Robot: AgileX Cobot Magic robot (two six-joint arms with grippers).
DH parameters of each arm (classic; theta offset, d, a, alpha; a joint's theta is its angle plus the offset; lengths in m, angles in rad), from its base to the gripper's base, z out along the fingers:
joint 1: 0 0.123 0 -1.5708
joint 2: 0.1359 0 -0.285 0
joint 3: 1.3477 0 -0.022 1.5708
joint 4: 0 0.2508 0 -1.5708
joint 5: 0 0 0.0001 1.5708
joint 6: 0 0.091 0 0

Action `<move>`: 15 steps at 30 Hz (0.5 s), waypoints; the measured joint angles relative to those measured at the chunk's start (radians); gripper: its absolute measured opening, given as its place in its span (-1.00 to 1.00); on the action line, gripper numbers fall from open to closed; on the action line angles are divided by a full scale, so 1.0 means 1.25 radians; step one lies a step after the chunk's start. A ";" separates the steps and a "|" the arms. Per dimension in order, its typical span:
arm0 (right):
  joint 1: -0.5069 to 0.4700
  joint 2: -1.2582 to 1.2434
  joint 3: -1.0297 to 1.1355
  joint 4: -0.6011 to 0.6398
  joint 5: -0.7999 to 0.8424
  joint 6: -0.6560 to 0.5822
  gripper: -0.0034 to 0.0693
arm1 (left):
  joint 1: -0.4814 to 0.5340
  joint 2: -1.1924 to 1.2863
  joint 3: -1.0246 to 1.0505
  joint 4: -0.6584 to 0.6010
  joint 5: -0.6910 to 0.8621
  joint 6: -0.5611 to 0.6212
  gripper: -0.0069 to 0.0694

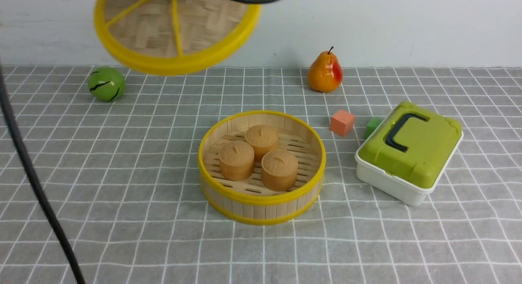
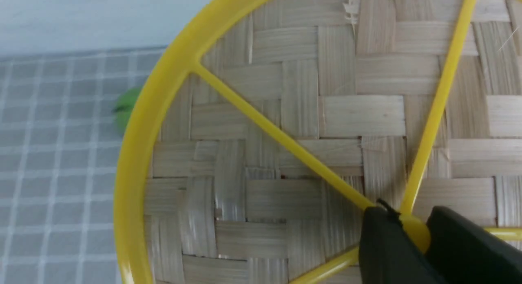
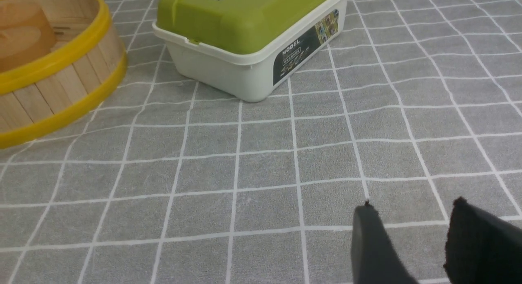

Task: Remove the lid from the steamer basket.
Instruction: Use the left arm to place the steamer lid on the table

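Worktop [image 1: 122, 194]: covered with a grey cloth with white checks, and everything stands on it.
Steamer basket [image 1: 261, 206]: sits mid-worktop, open at the top, with its slatted floor showing.
Lid [image 1: 163, 31]: held in the air and tilted, up at the far left, well apart from the basket and partly out of the front view.
White box [image 1: 391, 182]: stands to the right of the basket, with its green cover on.
Buns [image 1: 236, 159]: three lie uncovered inside the basket.
Left fingers [image 2: 387, 251]: pinching the lid's centre knob [image 2: 414, 231].
Right fingers [image 3: 481, 243]: spread with nothing between them, low over bare cloth near the box.
Progress: the lid is off and clear of the basket. By my judgement, what is left is to set it down on free cloth and let go.
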 joint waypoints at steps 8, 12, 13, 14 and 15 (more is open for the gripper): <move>0.000 0.000 0.000 0.001 0.000 0.000 -0.24 | 0.154 -0.050 0.404 -0.068 -0.157 -0.051 -0.54; 0.000 0.000 0.000 0.001 0.000 0.000 -0.24 | 0.188 -0.046 0.577 -0.062 -0.303 -0.109 -0.54; 0.000 0.000 0.000 0.001 0.000 0.000 -0.24 | 0.190 -0.044 0.602 -0.058 -0.324 -0.115 -0.54; 0.000 0.000 0.000 0.001 0.000 0.000 -0.24 | 0.192 -0.038 0.653 -0.042 -0.371 -0.141 -0.54; 0.000 0.000 0.000 0.001 0.000 0.000 -0.24 | 0.192 -0.029 0.686 -0.026 -0.410 -0.166 -0.54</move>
